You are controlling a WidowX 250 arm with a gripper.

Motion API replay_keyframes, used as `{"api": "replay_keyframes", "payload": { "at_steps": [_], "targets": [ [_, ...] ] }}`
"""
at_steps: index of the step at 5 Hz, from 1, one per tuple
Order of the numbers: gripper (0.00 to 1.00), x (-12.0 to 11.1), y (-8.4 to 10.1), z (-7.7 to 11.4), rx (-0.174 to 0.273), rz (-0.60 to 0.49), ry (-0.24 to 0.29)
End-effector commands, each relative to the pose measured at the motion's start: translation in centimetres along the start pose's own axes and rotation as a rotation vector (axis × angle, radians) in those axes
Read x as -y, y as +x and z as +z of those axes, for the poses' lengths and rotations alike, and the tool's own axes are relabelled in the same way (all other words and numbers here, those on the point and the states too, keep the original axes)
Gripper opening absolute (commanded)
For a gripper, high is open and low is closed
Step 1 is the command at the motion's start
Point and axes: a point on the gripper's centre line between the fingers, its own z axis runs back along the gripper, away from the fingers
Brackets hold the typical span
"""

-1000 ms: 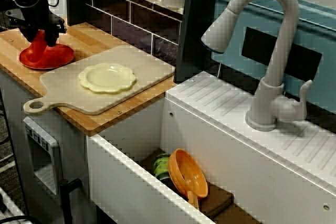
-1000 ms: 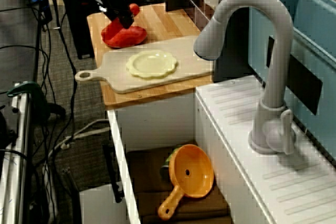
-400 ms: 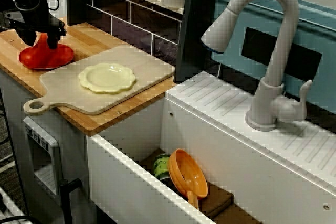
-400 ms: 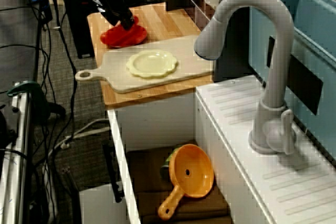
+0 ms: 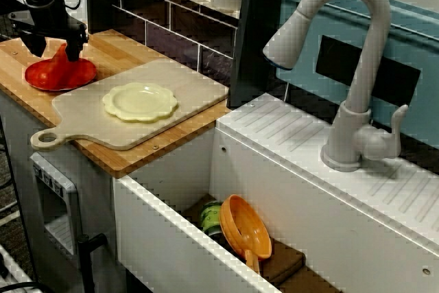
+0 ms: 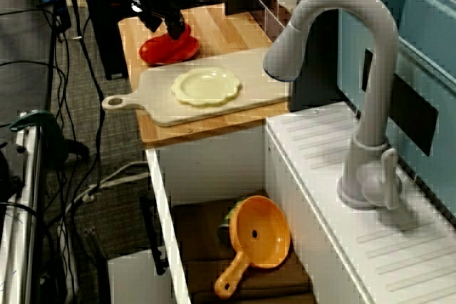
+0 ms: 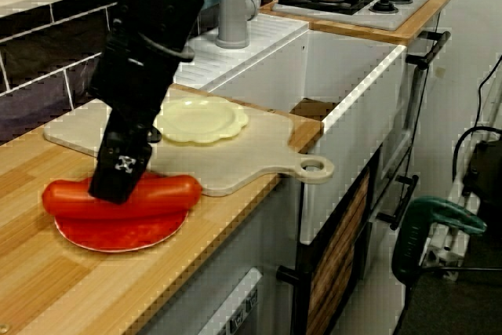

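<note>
— What sits at the upper left of the view across the sink?
— The black gripper (image 5: 56, 51), pointing down over the red plate (image 5: 79, 77) on the wooden counter (image 5: 116, 46). Its fingers stand wide open, one on each side of the red sausage-shaped piece (image 7: 169, 192).
— Are they clamped on it?
— No. In the view along the counter the piece lies flat across the plate at lower left, and one finger covers its middle.
— And to the right of that?
— The pale cutting board (image 5: 195, 84), just beside the red plate, with its handle toward the counter's front edge. A scalloped yellow plate (image 5: 140, 101) sits on it, apart from the gripper.
— Further right?
— The white sink (image 5: 158, 231) at lower centre, with an orange pan (image 5: 250, 228) leaning inside. Then the grey faucet (image 5: 357, 94) at the right of the frame, its spout arching back toward the board.
</note>
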Motion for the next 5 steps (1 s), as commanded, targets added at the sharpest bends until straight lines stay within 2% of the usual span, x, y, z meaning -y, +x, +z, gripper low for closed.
{"api": "replay_keyframes", "payload": {
  "at_steps": [1,2,5],
  "targets": [
    [1.00,-0.7,1.7,3.8,-0.016,0.005,-0.044],
    [1.00,-0.7,1.2,5.8,-0.049,-0.019,-0.080],
    [1.00,1.2,0.7,9.2,-0.102,-0.075,-0.130]
  ]
}}
